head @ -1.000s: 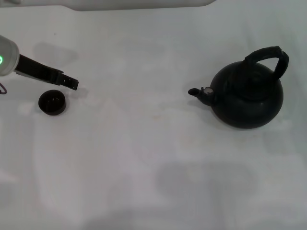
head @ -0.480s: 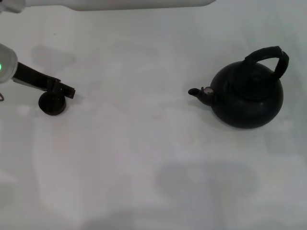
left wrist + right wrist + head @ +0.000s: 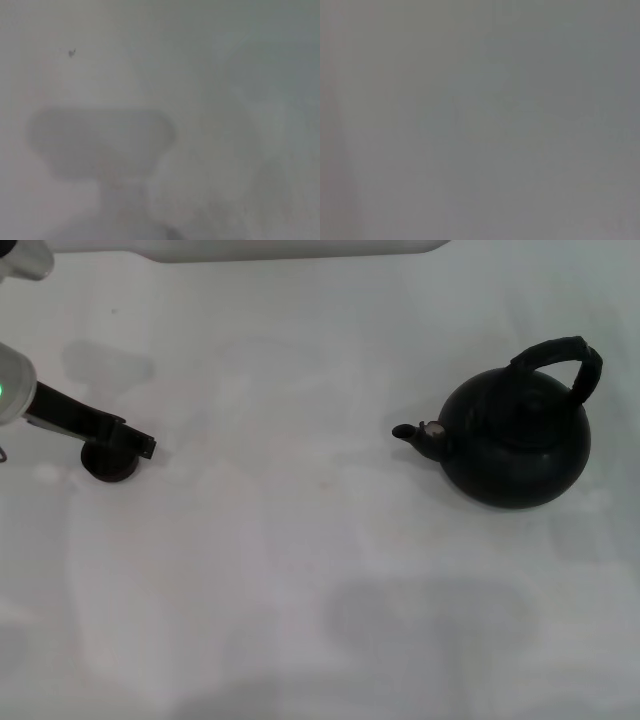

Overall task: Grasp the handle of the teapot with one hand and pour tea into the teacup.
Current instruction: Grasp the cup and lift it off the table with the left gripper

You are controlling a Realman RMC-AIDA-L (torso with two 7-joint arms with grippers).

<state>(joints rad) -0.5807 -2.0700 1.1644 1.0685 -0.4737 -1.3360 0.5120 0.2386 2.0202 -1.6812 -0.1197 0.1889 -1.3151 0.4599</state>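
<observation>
The matte-black teapot (image 3: 515, 445) stands on the right of the white table, with its short spout (image 3: 408, 431) pointing left. Its thick black arched handle (image 3: 560, 353) rises over its top, and nothing is touching it. The tiny dark teacup (image 3: 107, 466) sits at the far left. My left gripper (image 3: 138, 444) reaches in from the left edge and lies over the cup's top, hiding part of it. The right gripper is out of view. Both wrist views show only bare pale surface.
The white table (image 3: 300, 540) stretches between the cup and the teapot. A white edge (image 3: 290, 248) runs along the back. A soft shadow (image 3: 430, 615) lies on the table near the front.
My left gripper has moved toward the front and slightly left, from just behind the teacup to over its top. The teapot has not moved.
</observation>
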